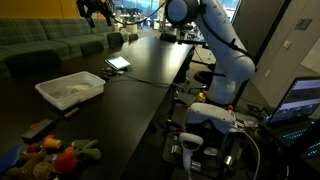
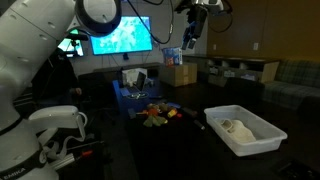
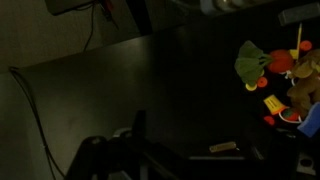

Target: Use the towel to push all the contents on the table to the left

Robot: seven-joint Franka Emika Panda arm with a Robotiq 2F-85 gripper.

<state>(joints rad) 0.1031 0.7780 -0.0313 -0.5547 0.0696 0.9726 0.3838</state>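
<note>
Toys (image 1: pixel 55 155) in red, orange and green crowd the near corner of the dark bench (image 1: pixel 150 70) in an exterior view, a dark flat piece (image 1: pixel 40 128) beside them; further along, the white tray (image 1: pixel 50 100) holds the crumpled towel (image 1: pixel 72 92). The claw (image 1: pixel 97 10) hangs high, jaws apart, empty. In an exterior view the tray (image 2: pixel 222 135) and towel (image 2: pixel 238 128) lie well apart from the toys (image 2: pixel 160 113), a cardboard box (image 2: pixel 180 73) behind them. The wrist view shows toys (image 3: pixel 270 70) at right, a thin cable (image 3: pixel 30 100) at left.
</note>
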